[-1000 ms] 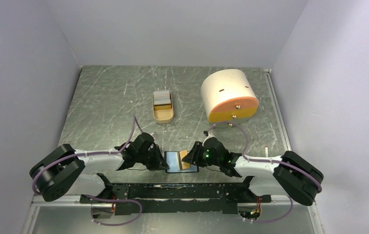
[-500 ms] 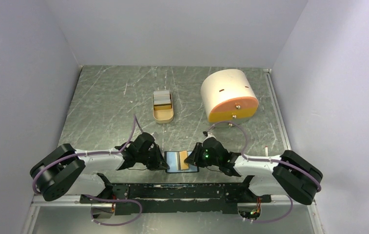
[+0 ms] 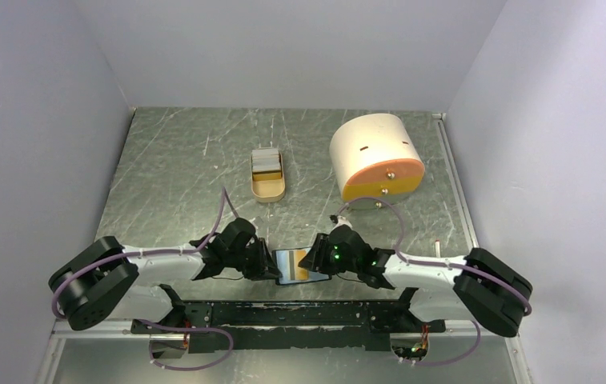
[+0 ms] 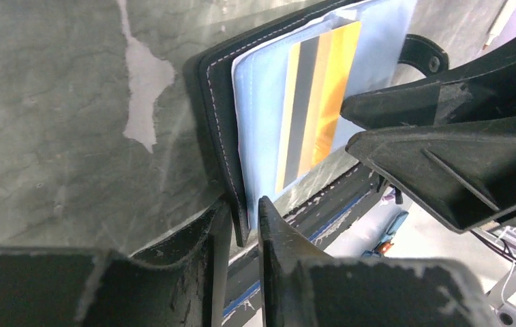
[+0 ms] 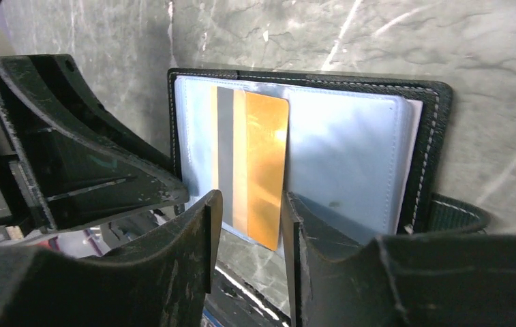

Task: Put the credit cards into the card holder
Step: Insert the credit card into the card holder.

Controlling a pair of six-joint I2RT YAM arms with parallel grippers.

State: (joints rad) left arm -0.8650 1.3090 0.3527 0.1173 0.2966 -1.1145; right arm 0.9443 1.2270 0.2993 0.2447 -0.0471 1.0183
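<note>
The black card holder point(image 3: 293, 266) lies open at the table's near edge, between my two grippers. My left gripper point(image 3: 270, 268) is opening around its black stitched edge point(image 4: 215, 116), seen in the left wrist view point(image 4: 245, 210). A yellow-orange credit card with a grey stripe point(image 5: 258, 160) sits partly in a blue-grey inner pocket point(image 5: 343, 146), its near end sticking out. My right gripper point(image 5: 248, 204) is open, its fingertips on either side of that end. More whitish-grey credit cards point(image 3: 266, 162) lie in the tan tray far back.
The tan oval tray point(image 3: 270, 192) stands mid-table. A big cream-and-orange cylinder point(image 3: 375, 156) lies at the back right. The black base rail point(image 3: 299, 316) runs just below the wallet. Grey walls close in the left, right and back.
My right gripper has stayed over the wallet. The wallet has tilted slightly. The left gripper has loosened its hold.
</note>
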